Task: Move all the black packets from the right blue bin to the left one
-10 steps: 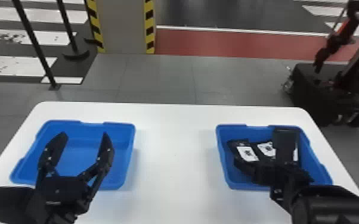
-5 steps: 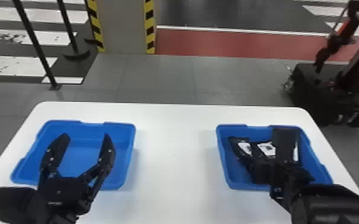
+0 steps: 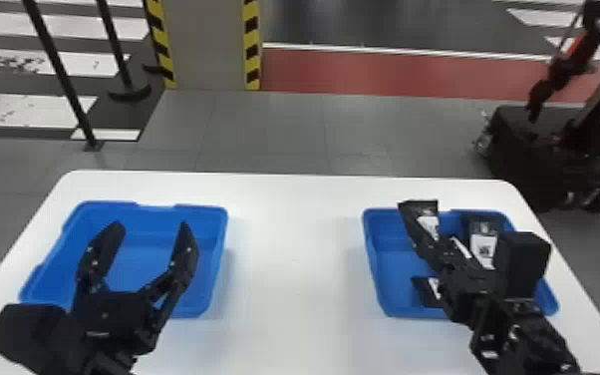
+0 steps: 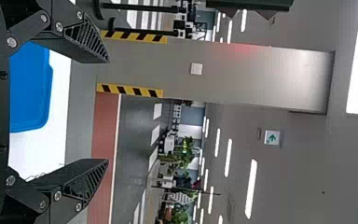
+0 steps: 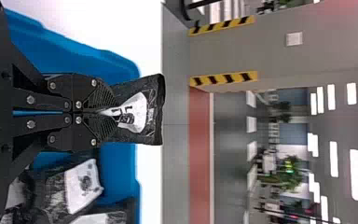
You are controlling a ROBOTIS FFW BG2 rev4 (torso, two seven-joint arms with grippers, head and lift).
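black flat packet with a white label (image 3: 426, 223): gripped at its near end by the right gripper (image 5: 113, 112), whose jaws are closed on it; it appears raised over the right blue bin. its long axis runs roughly in line with the jaws, the free end pointing ahead, away from the robot, and passing the bin's far rim in the head view.

right blue plastic bin (image 3: 376, 281): beneath the right gripper; at least two other black packets lie inside, one (image 3: 485, 238) toward the far right, another (image 3: 424, 291) toward the near left.

left blue plastic bin (image 3: 218, 267): the target, to the left of the held packet across a bare stretch of white worktop (image 3: 294, 279); no packet is visible in it.

governing relation: the coming move probably turns on this sideways offset. the packet would need to clear the right bin's left wall, travel left, and be let go over the target. the right arm already bears it, though the left arm is nearer the target.

arm poses: the right arm enters from the lower right, angled forward and leftward over its bin. the left gripper (image 3: 150, 227) is parked over the left bin, jaws spread wide with nothing between them. as a judgement, it may obstruct the drop unless moved aside, and the packet's projecting end could brush it.
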